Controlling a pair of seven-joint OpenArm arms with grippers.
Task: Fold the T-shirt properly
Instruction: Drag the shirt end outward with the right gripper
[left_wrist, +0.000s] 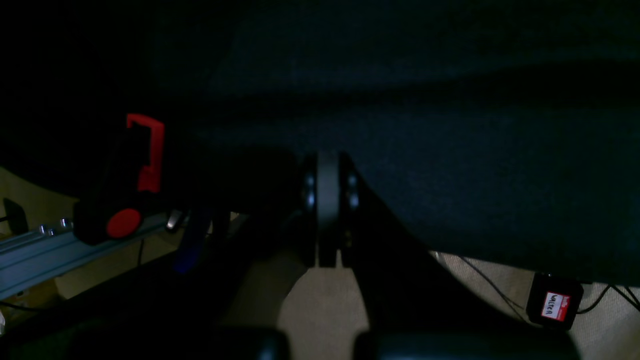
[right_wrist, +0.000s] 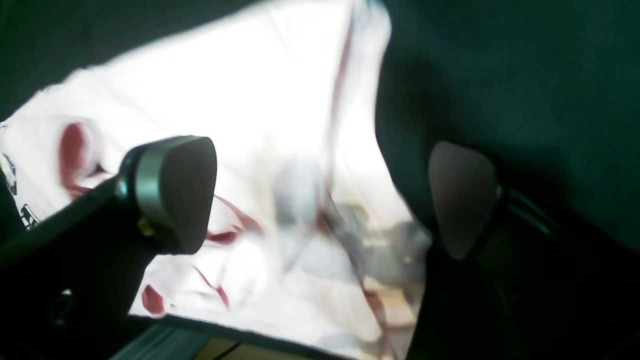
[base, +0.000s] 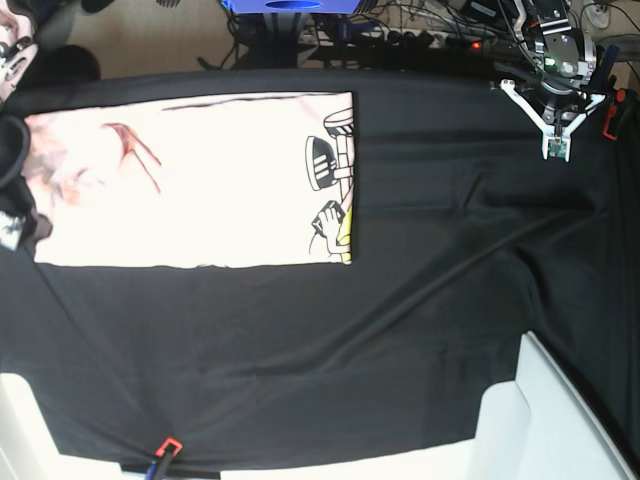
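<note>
The black table cloth (base: 420, 330) covers nearly the whole work surface. On its left part in the base view lies the T-shirt (base: 190, 180), pale pink and already folded into a long flat rectangle. Its edges look quite straight, and a strip of black and yellow print shows along its right edge. So the side folds seem to be done; what probably remains is one or two folds across the length to make a compact packet, because the shape is still long.

The right gripper (right_wrist: 325, 197) is at the left end of the shirt, with its two pads wide apart above the cloth and nothing between them. The left gripper (base: 553, 152) is far from the shirt, at the far right edge of the table, with its fingers pressed together and holding nothing.

The print is not readable as words here. One small red and white label (left_wrist: 555, 306) on a black box has handwritten letters, perhaps "WILKA", but this is uncertain.
</note>
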